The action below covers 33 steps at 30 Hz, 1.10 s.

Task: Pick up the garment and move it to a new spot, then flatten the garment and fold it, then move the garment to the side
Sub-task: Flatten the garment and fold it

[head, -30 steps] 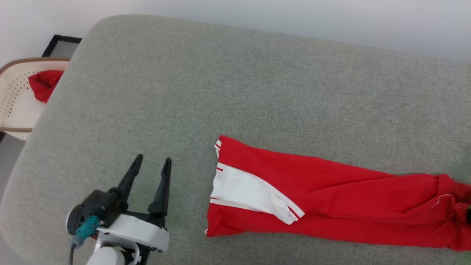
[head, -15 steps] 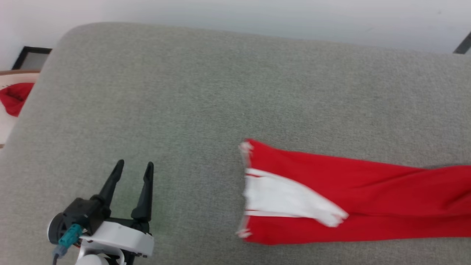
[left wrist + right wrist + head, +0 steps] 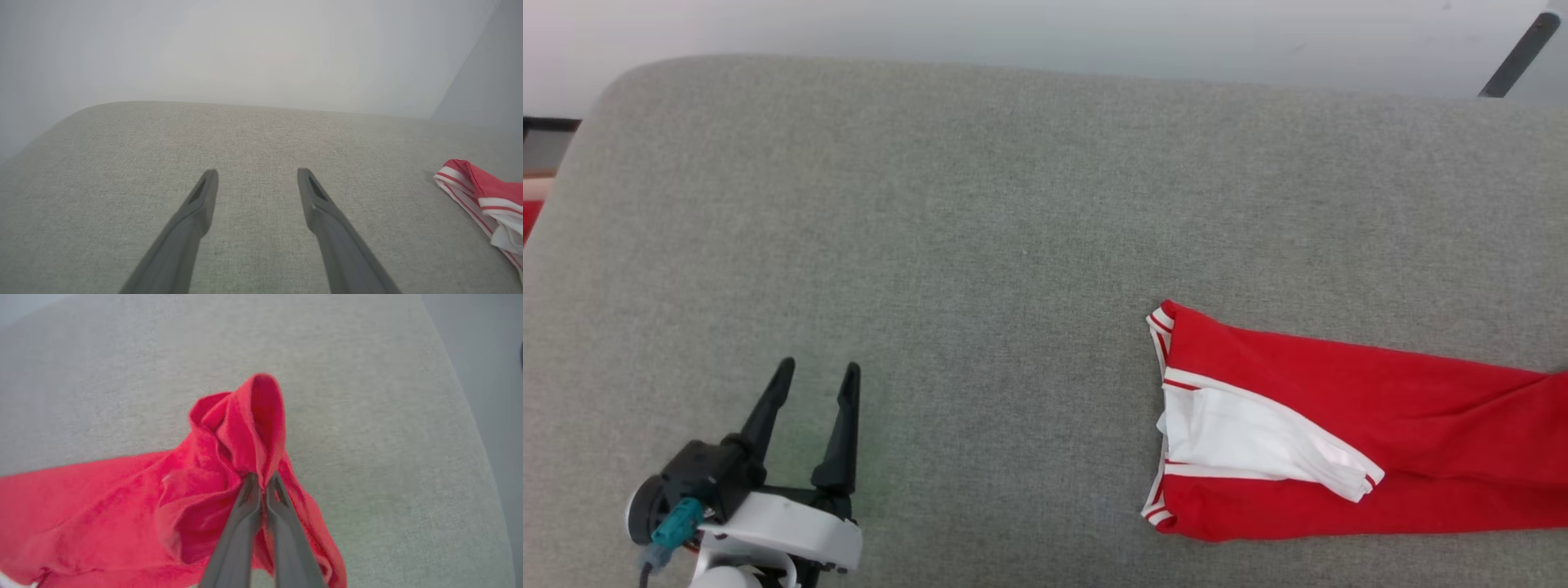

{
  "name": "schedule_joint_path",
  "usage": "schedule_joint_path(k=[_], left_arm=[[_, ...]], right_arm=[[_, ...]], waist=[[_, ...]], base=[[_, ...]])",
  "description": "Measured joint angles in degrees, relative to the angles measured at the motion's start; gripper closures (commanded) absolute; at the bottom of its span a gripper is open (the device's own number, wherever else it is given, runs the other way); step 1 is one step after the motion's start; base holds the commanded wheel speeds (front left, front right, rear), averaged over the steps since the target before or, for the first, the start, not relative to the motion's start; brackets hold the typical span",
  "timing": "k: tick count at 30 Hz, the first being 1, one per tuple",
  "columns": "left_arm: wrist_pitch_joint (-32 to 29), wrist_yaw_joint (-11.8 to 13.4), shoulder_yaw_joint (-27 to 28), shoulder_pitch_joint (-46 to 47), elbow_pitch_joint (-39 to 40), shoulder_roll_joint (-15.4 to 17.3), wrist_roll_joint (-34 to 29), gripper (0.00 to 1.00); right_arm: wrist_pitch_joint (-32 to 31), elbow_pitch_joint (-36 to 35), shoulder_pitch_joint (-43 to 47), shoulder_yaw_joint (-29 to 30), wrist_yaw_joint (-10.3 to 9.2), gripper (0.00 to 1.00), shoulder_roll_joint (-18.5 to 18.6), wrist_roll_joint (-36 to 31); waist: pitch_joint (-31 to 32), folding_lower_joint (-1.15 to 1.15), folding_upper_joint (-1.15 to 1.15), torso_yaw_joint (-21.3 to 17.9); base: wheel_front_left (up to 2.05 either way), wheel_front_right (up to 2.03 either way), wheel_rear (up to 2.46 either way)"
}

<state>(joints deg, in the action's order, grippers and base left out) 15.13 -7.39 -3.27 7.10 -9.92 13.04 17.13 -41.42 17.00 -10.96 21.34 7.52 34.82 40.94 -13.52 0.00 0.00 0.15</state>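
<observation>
The right gripper (image 3: 261, 478) is clenching a bunched fold of the garment (image 3: 1421, 408), which is lying lower right on the cushion (image 3: 980, 212); the left gripper (image 3: 818, 367) is hovering spread and empty; on lifting, that thin pinch may slip, the cloth dragging.

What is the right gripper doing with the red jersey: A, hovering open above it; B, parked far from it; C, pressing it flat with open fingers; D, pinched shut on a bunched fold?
D: the right wrist view shows the right gripper closed on a raised fold of the garment.
</observation>
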Motion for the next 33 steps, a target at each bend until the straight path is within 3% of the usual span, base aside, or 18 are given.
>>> schedule_joint_path(k=[10,15,23,33], left_arm=[[0.0,0.0,0.91,-1.14,-0.53,-1.74,0.97,0.0],[0.0,0.0,0.1,-1.21,-0.96,-2.15,1.12,0.0],[0.0,-0.01,-1.33,-0.57,-0.92,-2.32,1.59,0.0],[0.0,-0.01,-3.74,1.3,-1.69,-3.65,2.01,0.0]], right_arm=[[-9.33,-28.71,4.9,-14.32,-0.03,1.0,-5.35,9.11],[-12.06,-35.95,2.69,-23.14,-0.04,1.0,-9.01,9.76],[-10.72,-34.56,-2.95,-34.72,-0.04,1.0,-11.84,5.22],[-2.53,-19.24,-7.98,-42.83,-0.03,1.0,-11.36,3.32]], waist=[[1.45,0.0,0.0,0.12],[1.65,0.0,0.0,0.91],[1.53,0.0,0.0,4.46],[-1.02,0.0,0.0,7.09]], base=[[0.0,0.0,0.0],[0.0,0.0,0.0],[0.0,0.0,0.0],[0.0,0.0,0.0]])
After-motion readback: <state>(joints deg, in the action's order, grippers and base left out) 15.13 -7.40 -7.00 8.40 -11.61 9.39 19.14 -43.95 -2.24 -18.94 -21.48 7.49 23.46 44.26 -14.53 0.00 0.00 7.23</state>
